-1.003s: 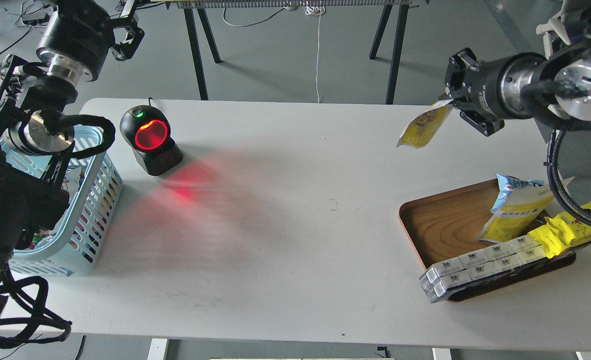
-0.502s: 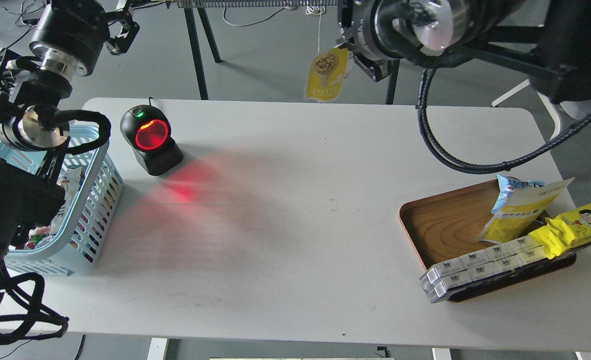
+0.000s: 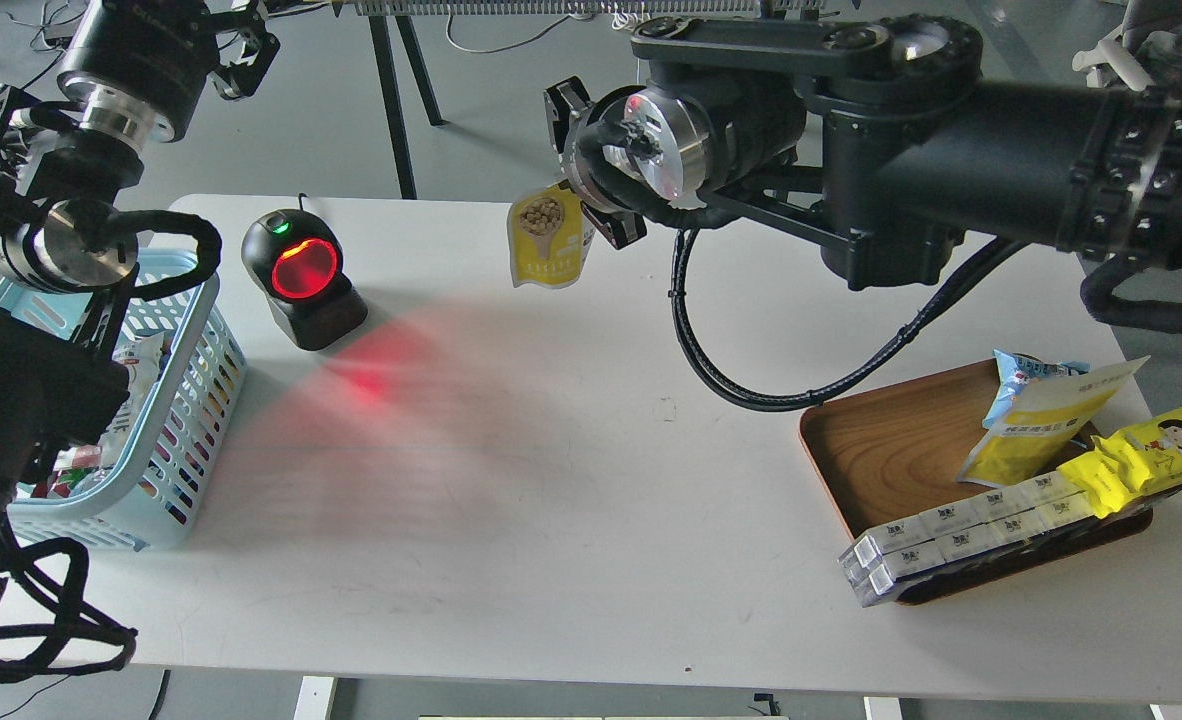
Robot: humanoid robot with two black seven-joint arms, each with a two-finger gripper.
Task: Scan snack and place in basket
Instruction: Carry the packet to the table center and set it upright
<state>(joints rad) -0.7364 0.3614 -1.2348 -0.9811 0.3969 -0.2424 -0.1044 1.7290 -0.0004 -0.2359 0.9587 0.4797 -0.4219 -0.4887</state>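
Note:
The snack [image 3: 549,240], a flat yellow pouch with a round picture of beige balls, hangs upright above the table's far edge, right of the scanner. My right gripper [image 3: 573,192] is shut on the pouch's top edge; its arm reaches in from the right. The light-blue basket [image 3: 203,318] stands at the table's left edge with several packets inside, partly hidden by my left arm. My left gripper [image 3: 243,40] is raised at the top left, above and behind the basket, dark and cut by the frame edge.
A black scanner [image 3: 301,278] with a glowing red window stands right of the basket and casts red light on the table. A wooden tray [image 3: 881,450] at the right holds a yellow bag with a light-blue top [image 3: 1036,415], a bright-yellow packet [image 3: 1151,450] and white boxes [image 3: 961,530].
My right arm has swung left with the pouch, from the table's far right to just right of the scanner. The left arm has barely shifted.

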